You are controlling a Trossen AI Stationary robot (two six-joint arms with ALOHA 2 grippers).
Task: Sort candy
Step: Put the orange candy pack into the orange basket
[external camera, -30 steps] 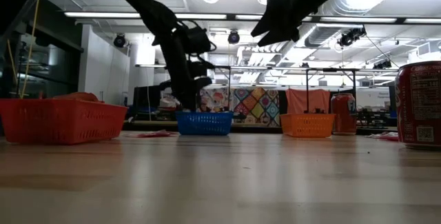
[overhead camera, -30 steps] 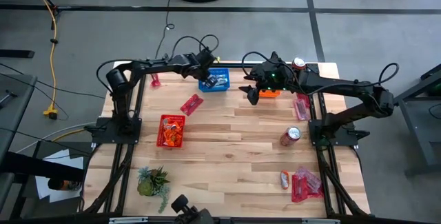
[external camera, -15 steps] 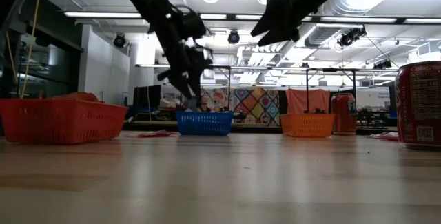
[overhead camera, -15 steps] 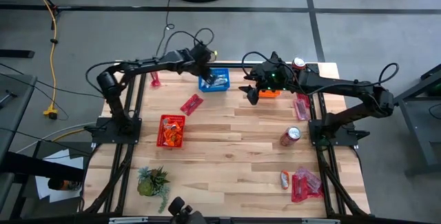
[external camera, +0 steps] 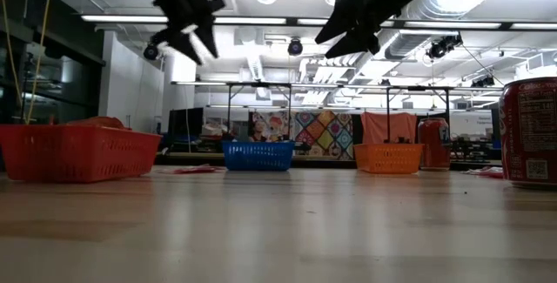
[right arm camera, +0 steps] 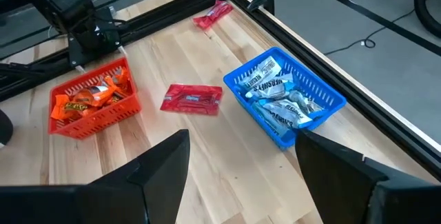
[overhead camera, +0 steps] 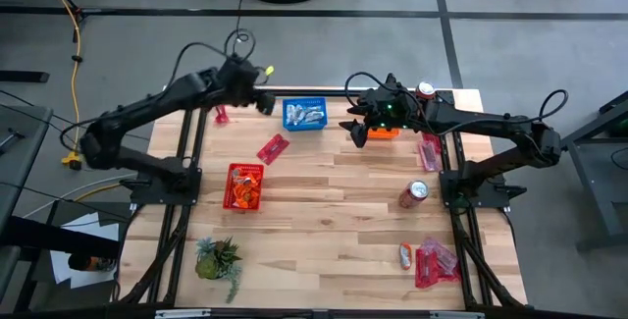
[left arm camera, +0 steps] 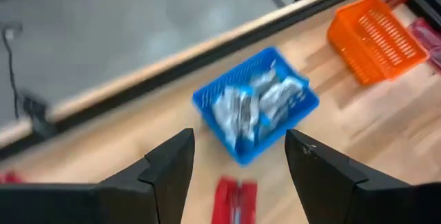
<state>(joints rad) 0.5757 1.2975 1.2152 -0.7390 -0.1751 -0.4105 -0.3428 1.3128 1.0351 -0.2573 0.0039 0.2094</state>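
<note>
High view shows the left pincer (overhead camera: 263,102) spread and empty beside the blue basket (overhead camera: 304,114), so the nearby red candy (overhead camera: 272,148) seems next, while the right pincer (overhead camera: 355,131) hovers spread.

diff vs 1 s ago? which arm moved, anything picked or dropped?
Left gripper has pulled up and away from the blue basket, ending left of it and high above the table, fingers open with nothing between them. No candy visibly picked or dropped. Right gripper stays raised by the orange basket, open and empty. The red basket, loose red packet and cans haven't moved.
</note>
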